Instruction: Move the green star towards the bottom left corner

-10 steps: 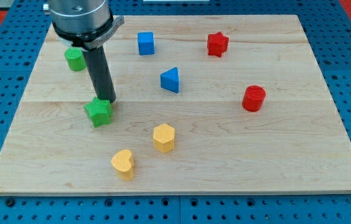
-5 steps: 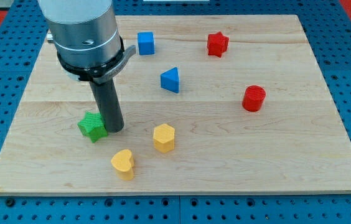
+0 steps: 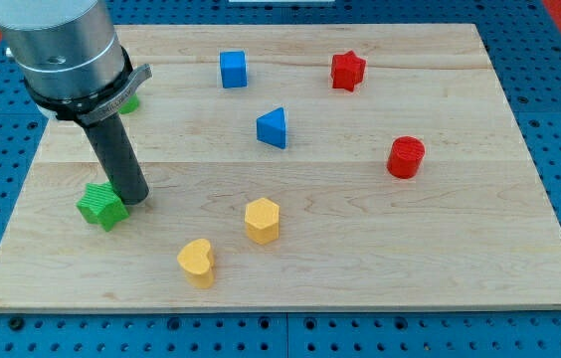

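Down near the counter's left edge sits the green star, bright, ribbed, lying flat. My tip touches its right side; the rod has no fingers. A yellow heart lies off towards the view's bottom, left of centre.

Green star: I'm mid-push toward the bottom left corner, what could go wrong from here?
1. My tip touches the green star on its right, upper side, so the push runs mostly leftward; the star may reach the board's left edge above the corner.
2. Contact looks off-centre, so the star could rotate and slip past my tip.
3. The arm's body hides most of another green block behind it, so I cannot watch that one.
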Motion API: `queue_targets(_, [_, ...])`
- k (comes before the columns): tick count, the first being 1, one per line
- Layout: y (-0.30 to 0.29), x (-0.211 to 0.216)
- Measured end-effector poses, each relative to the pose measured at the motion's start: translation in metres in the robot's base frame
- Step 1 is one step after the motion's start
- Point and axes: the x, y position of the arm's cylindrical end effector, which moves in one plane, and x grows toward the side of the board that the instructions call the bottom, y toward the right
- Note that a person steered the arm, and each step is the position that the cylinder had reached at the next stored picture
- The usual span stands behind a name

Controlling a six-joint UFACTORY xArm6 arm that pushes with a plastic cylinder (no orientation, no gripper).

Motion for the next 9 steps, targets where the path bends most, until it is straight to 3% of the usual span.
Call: queue_targets(9, [-0.061,0.008])
